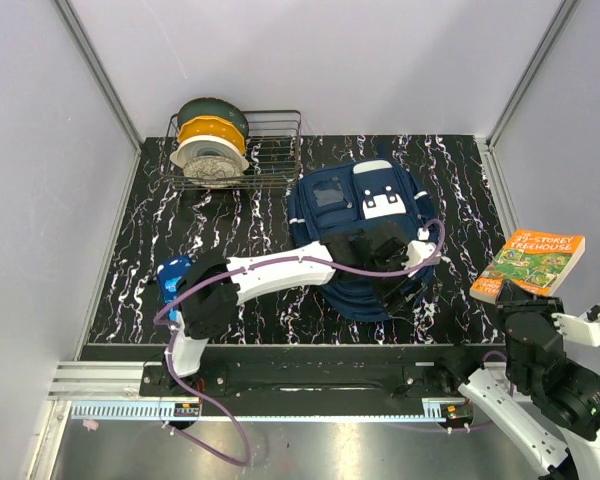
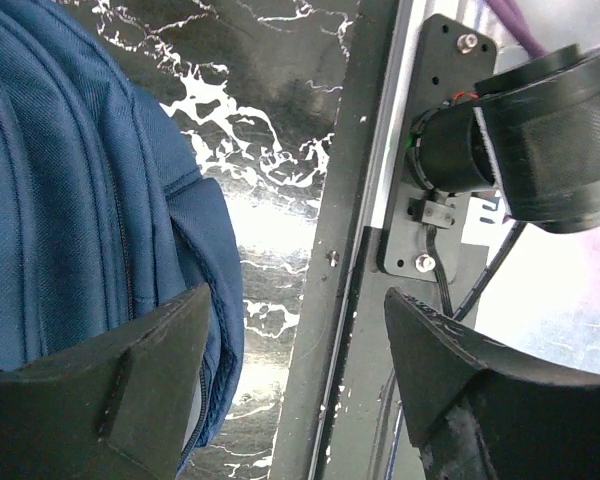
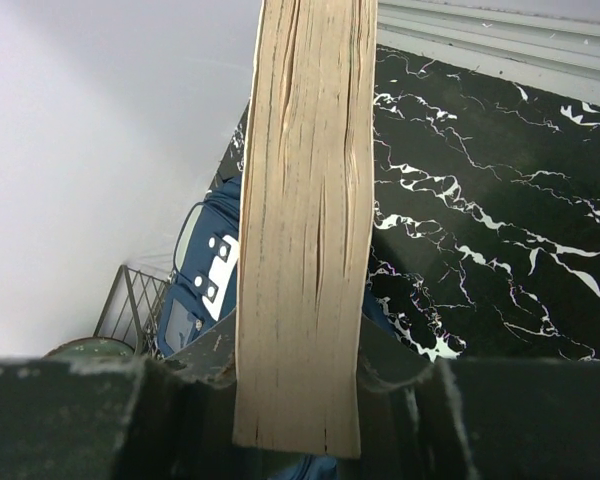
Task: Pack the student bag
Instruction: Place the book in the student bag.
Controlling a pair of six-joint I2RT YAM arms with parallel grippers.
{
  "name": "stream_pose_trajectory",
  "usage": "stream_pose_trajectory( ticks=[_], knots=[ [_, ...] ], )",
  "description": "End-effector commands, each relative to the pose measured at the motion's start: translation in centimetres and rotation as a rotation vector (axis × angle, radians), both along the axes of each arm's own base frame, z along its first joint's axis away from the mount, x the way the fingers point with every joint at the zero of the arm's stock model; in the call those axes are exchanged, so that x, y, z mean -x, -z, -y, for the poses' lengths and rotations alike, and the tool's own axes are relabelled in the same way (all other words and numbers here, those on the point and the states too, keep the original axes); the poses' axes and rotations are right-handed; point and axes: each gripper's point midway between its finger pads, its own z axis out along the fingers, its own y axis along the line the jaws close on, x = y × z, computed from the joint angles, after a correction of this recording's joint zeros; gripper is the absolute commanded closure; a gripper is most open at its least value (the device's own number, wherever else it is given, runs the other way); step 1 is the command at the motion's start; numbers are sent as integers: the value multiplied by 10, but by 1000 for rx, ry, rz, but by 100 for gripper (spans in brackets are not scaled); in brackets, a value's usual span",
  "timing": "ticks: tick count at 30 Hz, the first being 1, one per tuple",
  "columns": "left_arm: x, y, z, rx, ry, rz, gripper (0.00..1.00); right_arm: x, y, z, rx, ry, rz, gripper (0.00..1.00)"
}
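Note:
The navy student bag [image 1: 355, 205] lies flat in the middle of the black marbled table, white patches up. It also shows in the left wrist view [image 2: 70, 190] and the right wrist view [image 3: 202, 275]. My left gripper [image 1: 405, 285] hangs over the bag's near right edge, open and empty, one finger [image 2: 110, 385] over the blue fabric, the other [image 2: 450, 350] over the table's front rail. My right gripper [image 1: 515, 293] is shut on a paperback book [image 1: 530, 262] with a green and orange cover, held above the table's right edge; its page edge [image 3: 305, 230] fills the right wrist view.
A wire basket [image 1: 270, 150] at the back left holds several plates and bowls. A blue object [image 1: 172, 275] lies near the left arm's base. Grey walls close in the table on three sides. A metal rail [image 1: 280, 350] runs along the front edge.

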Motion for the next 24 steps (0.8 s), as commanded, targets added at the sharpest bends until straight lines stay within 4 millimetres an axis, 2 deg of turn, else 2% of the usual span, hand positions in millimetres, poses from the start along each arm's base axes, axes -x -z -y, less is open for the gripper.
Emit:
stream_pose_trajectory(
  ticks=[1,6,8,16,19,24],
  knots=[
    [-6,6,6,-55,-59,10,28,-3,-27,4,-26,26,106,100],
    [-13,29,7,-119,-95,55,36,-1,-26,5,-33,18,116,100],
    [-22,39,7,-154,-135,79,40,-1,-26,4,-39,16,119,100],
    [-46,19,8,-156,-200,187,40,-7,-23,-7,-55,-23,113,100],
    [-53,17,6,-160,-222,223,36,-10,-19,-10,-62,-32,109,100],
    [-60,19,2,-177,-246,260,35,-12,-16,-14,-71,-41,111,99]
  ],
)
